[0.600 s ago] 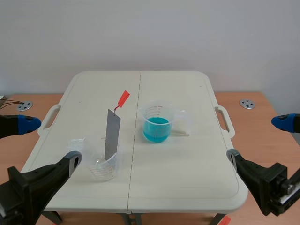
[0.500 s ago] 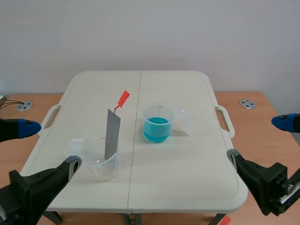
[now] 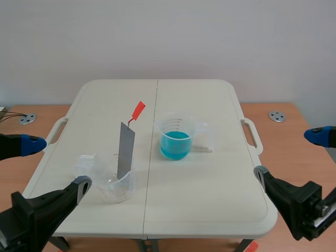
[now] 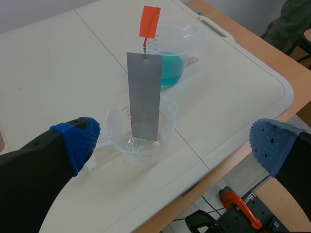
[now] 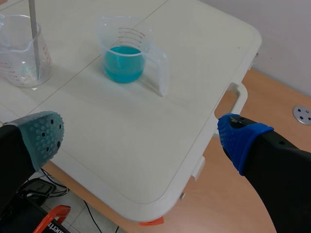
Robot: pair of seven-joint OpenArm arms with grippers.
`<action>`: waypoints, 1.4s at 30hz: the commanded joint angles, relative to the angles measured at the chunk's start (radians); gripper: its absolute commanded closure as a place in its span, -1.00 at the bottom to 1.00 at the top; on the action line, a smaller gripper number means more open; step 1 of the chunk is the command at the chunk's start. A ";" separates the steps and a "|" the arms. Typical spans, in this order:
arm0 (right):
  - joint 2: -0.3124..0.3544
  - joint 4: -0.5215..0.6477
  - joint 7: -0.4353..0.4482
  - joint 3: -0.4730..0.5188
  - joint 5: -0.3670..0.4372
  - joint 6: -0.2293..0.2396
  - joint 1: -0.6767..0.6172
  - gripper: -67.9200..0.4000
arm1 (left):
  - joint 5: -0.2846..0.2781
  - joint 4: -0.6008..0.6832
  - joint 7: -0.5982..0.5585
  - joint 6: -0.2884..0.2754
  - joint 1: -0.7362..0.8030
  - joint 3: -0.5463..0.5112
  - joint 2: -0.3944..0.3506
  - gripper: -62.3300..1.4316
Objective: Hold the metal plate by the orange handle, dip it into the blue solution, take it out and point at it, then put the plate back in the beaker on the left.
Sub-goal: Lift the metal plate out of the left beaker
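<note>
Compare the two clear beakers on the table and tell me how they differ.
The left beaker shows no coloured liquid; the right beaker holds blue solution. The left beaker has the metal plate standing in it; the right beaker has nothing standing in it. Both are clear, with red scale marks.

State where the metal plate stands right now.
In the scene view, the metal plate leans in the clear beaker, on the left half of the table, left of the blue-solution beaker.

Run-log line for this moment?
metal plate: standing in clear beaker | orange handle: free | blue solution: in second beaker | left end effector: open, plate ahead, untouched | right end effector: open, empty | stage: pre-grasp
</note>
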 commanded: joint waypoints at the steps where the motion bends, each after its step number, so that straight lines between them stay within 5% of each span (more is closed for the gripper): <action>1: 0.005 0.010 0.024 0.007 0.004 0.004 0.012 -0.95 | -0.007 0.012 -0.013 -0.001 0.002 0.001 0.002 -1.00; 18: 0.005 0.009 0.029 0.000 0.004 0.017 0.056 -0.95 | -0.007 0.012 -0.018 0.000 0.002 0.001 0.002 -0.94; 24: 0.005 0.008 0.022 -0.036 0.005 0.027 0.099 -0.95 | -0.006 0.012 -0.017 0.008 0.002 0.001 0.002 0.94; 32: 0.005 -0.001 0.000 -0.134 0.024 0.034 0.182 -0.95 | -0.006 0.013 -0.017 0.026 0.064 0.001 0.002 0.90; 37: 0.005 -0.033 -0.027 -0.204 0.095 0.034 0.251 -0.95 | -0.003 0.013 -0.016 0.105 0.195 0.001 0.002 0.90; 42: 0.004 -0.071 -0.051 -0.276 0.153 0.034 0.326 -0.95 | 0.061 0.013 -0.013 0.155 0.332 0.001 0.002 0.90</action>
